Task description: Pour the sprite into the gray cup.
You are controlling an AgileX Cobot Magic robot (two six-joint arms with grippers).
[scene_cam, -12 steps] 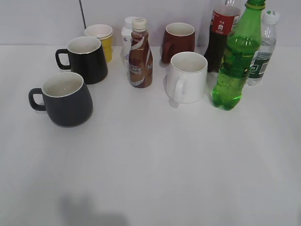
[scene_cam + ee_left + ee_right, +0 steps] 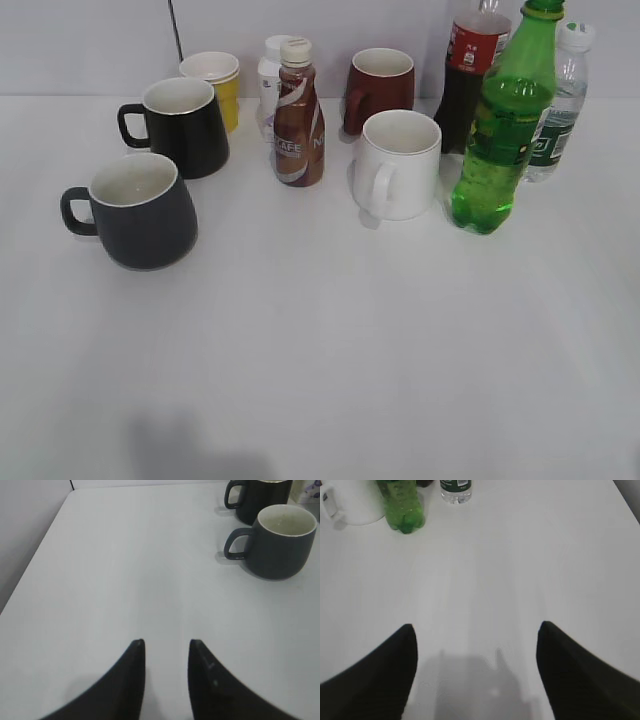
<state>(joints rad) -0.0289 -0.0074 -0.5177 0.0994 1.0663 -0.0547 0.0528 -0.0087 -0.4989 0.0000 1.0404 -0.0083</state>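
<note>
The sprite (image 2: 503,125), a tall bright-green bottle, stands upright at the right of the table beside the white mug (image 2: 397,165); its base shows in the right wrist view (image 2: 402,507). The gray cup (image 2: 138,210) sits upright at the left, handle to the left, and shows in the left wrist view (image 2: 280,540). My left gripper (image 2: 166,642) is open and empty over bare table, well short of the gray cup. My right gripper (image 2: 477,626) is wide open and empty, well short of the sprite. Neither gripper shows in the exterior view.
A glossy black mug (image 2: 183,125), a yellow cup (image 2: 216,85), a brown coffee bottle (image 2: 298,115), a white bottle behind it, a maroon mug (image 2: 381,88), a cola bottle (image 2: 468,70) and a clear water bottle (image 2: 560,100) crowd the back. The table's left edge (image 2: 35,560) is near.
</note>
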